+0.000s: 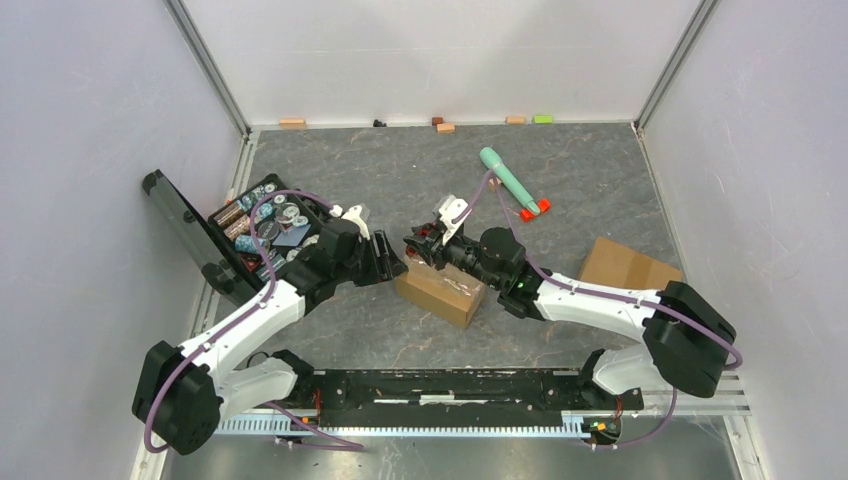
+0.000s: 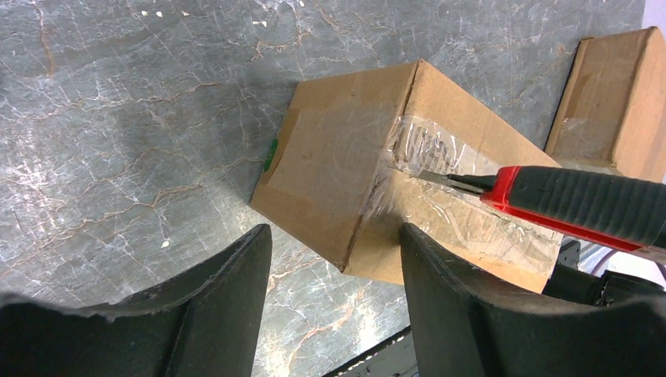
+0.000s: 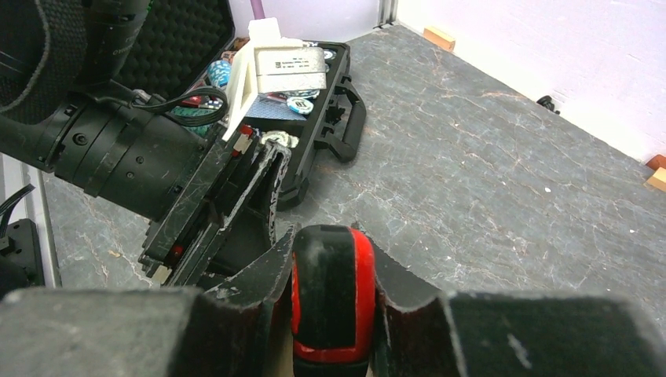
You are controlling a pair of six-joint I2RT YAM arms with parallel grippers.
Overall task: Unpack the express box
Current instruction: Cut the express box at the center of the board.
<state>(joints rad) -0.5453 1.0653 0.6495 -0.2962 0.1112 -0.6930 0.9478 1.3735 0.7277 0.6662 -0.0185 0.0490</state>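
Black left jaws fill the bottom of the left wrist view, spread wide with nothing between them, hanging by the near corner of the small brown cardboard box [image 2: 345, 173]; contact with it cannot be told. In the top view that box [image 1: 441, 291] sits on the grey marbled counter [image 1: 580, 190] about mid-counter, between the 2 arms. 1 strip of clear tape [image 2: 471, 216] runs along its top seam. Right jaws are pinched tight on the red-and-black utility knife [image 2: 577, 203], and the right wrist view shows the knife handle [image 3: 330, 302] clamped between both fingers. Its silver blade [image 2: 449, 180] lies on the tape at the seam. Left arm [image 1: 245, 320] reaches in from the left and right arm [image 1: 600, 297] from the right, the wrists meeting at the box's far-left end. Second plain cardboard box [image 1: 628, 266] lies closed, well apart to the right. Open black hard case [image 1: 262, 228] sits at the left wall, lid up, with round chips and small items inside, just beside the left wrist. Teal cylindrical tool with a red end [image 1: 512, 183] lies on the counter behind the right wrist, apart from both boxes. Small wooden blocks [image 1: 292, 123] and 1 green block [image 1: 542, 119] sit along the far wall.
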